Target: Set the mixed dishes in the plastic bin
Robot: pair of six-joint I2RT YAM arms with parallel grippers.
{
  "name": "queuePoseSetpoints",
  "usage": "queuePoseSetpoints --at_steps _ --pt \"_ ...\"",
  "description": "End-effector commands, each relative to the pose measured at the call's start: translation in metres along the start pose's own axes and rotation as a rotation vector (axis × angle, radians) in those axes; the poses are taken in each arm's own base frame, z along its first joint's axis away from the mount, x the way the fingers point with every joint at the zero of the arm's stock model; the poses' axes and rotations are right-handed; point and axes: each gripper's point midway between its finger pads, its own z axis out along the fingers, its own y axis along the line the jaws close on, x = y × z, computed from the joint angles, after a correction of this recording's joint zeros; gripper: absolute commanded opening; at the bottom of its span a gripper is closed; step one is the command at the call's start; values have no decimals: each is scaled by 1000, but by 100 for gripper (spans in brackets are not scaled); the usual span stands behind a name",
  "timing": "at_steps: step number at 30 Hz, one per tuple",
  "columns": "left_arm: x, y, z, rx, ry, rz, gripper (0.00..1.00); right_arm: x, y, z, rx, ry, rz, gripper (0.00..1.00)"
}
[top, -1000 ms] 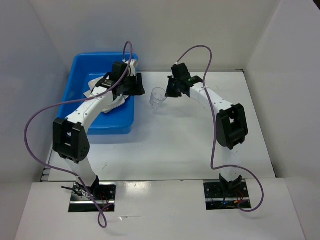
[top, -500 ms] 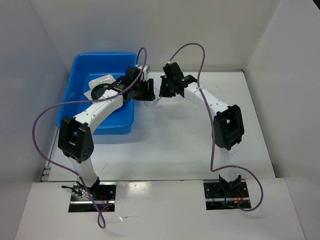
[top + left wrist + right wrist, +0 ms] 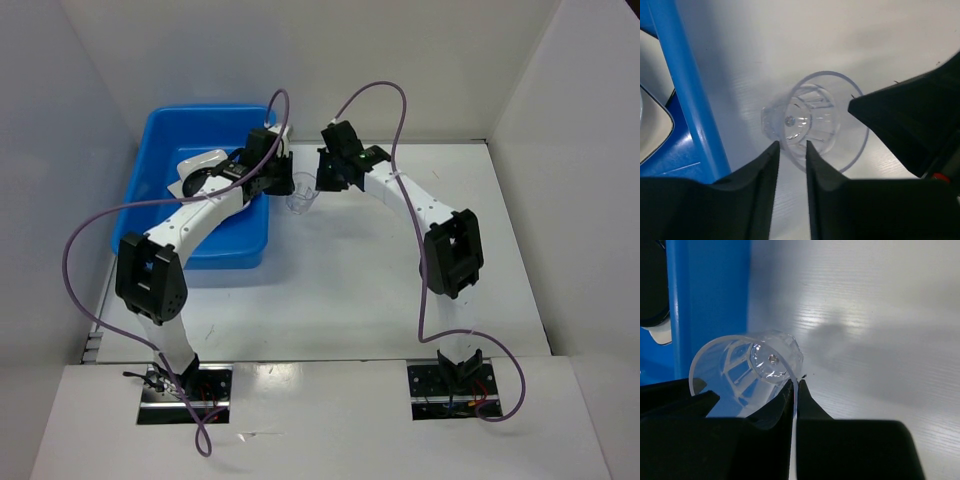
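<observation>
The small clear cup (image 3: pixel 300 197) is tilted just right of the blue plastic bin (image 3: pixel 165 130). My right gripper (image 3: pixel 322 180) is shut on the cup's thin rim (image 3: pixel 740 372), which runs pinched between its tips (image 3: pixel 796 382). My left gripper (image 3: pixel 283 185) reaches out past the bin's right wall and is narrowly open (image 3: pixel 792 145), its tips at the cup's near wall (image 3: pixel 810 120). Inside the bin lie a white plate (image 3: pixel 200 163) and a black bowl (image 3: pixel 207 180), partly hidden by the left arm. The other dishes are hidden.
The bin's right wall (image 3: pixel 690 100) stands close to the left of the cup, with a white dish (image 3: pixel 650 125) behind it. The right gripper's black body (image 3: pixel 910 120) is close on the cup's other side. White walls enclose the table.
My left gripper has partly closed beside the cup. My right gripper has brought the cup leftward toward the bin's right wall.
</observation>
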Motion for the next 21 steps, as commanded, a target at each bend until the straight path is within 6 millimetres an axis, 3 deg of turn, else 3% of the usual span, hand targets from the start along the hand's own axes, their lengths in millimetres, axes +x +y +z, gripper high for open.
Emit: queuePoseSetpoints --at_steps 1,3,12,18,19,21 --pt "-9 -8 10 21 -19 19 30 -20 42 -23 -103 -65 -3 0" --pt "-13 -7 9 13 -31 28 23 -18 45 -23 -101 -66 -8 0" --pt "-13 0 12 -29 -34 27 14 -18 57 -38 -130 -84 -20 0" --pt "-7 6 17 -52 -21 28 7 -29 67 -65 -188 -134 -20 0" --pt "-7 7 17 -61 -24 28 5 -23 63 -64 -180 -121 -20 0" --pt "-5 8 20 -64 -15 28 0 -27 69 -74 -214 -138 -13 6"
